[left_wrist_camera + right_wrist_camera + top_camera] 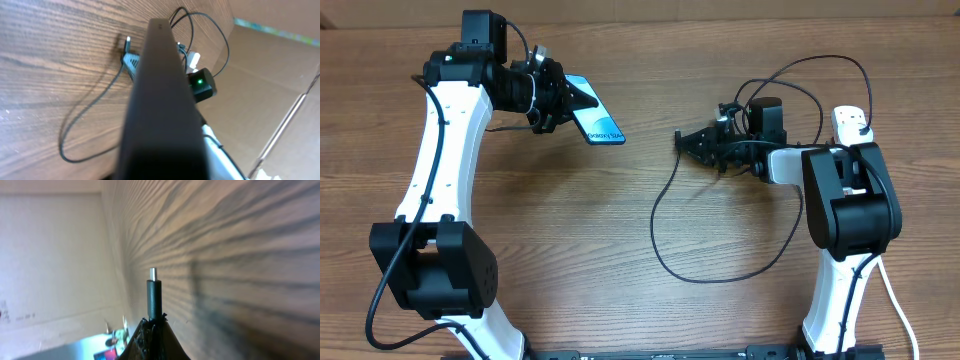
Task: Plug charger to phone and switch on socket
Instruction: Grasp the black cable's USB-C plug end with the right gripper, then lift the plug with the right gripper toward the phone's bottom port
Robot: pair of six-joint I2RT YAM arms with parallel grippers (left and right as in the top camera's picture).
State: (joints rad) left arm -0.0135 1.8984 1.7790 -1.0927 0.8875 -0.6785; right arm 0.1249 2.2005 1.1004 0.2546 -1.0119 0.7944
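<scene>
My left gripper [568,104] is shut on the phone [597,122] and holds it tilted above the table at the back left, its light blue screen facing up. In the left wrist view the phone's dark edge [162,105] fills the middle and hides the fingers. My right gripper [686,140] is shut on the charger's connector end, and the small metal tip [153,273] points out from the fingers [154,327] toward the back of the table. The thin black cable [715,277] loops over the table. The white socket [850,121] lies at the back right, partly hidden by the right arm.
The cable also loops high behind the right wrist [820,62] toward the socket. A thick white cord [895,300] runs down by the right arm's base. Cardboard walls stand around the wooden table [620,230].
</scene>
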